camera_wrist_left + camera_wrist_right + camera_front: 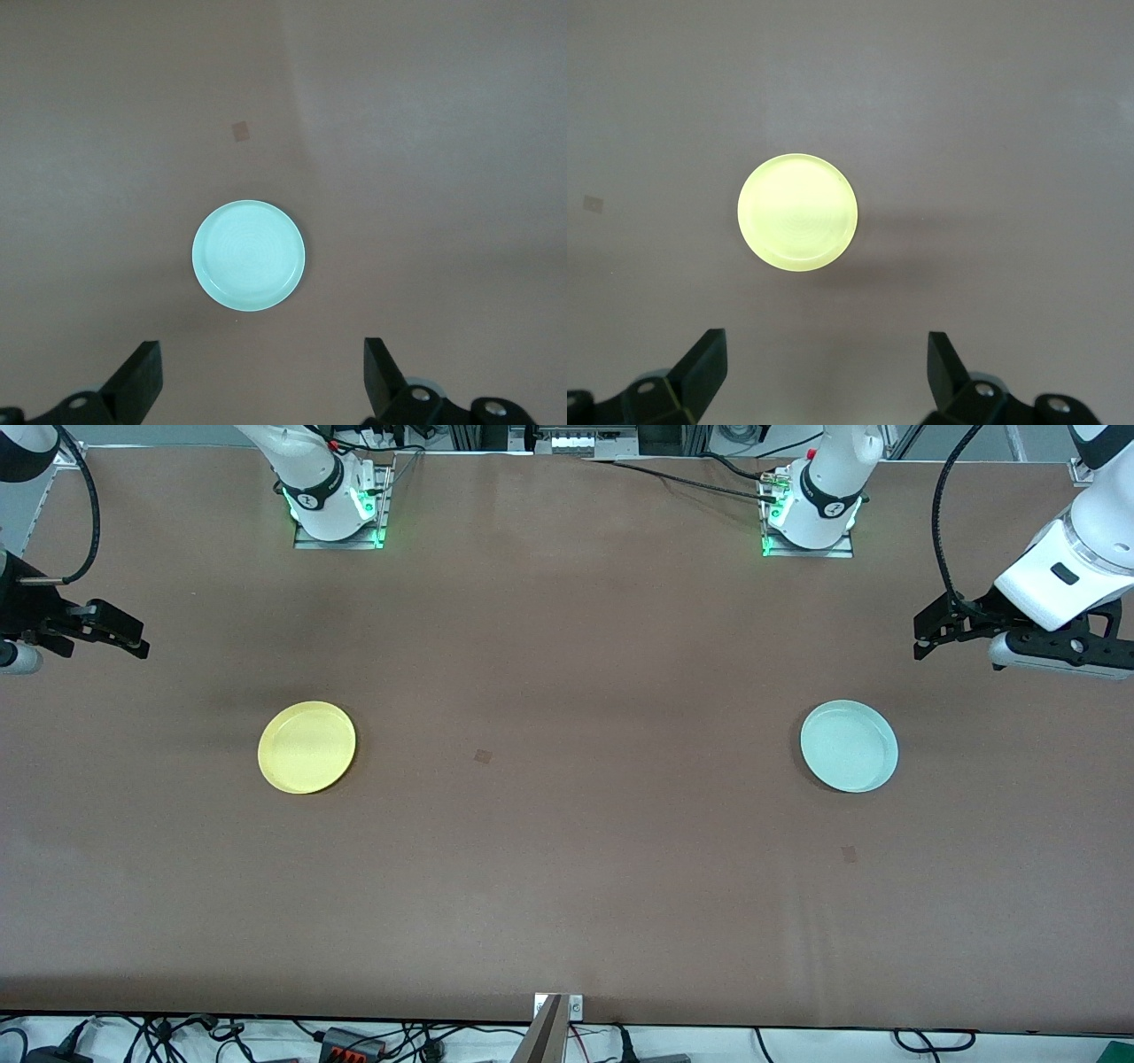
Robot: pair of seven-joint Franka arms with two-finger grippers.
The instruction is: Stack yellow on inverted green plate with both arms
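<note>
The yellow plate (306, 747) (797, 212) lies flat on the brown table toward the right arm's end. Toward the left arm's end lies the green plate (849, 745) (250, 255), also flat, its shallow rim showing. Above the table's end, my right gripper (133, 639) (827, 347) hangs open and holds nothing, well apart from the yellow plate. My left gripper (928, 636) (263, 354) hangs open and bare over the other end of the table, clear of the green plate. The two plates lie far apart.
Both arm bases (337, 509) (811, 514) stand along the table's edge farthest from the front camera. Two small dark patches (483, 756) (849, 854) mark the cloth. A metal bracket (554, 1014) and cables sit at the edge nearest the front camera.
</note>
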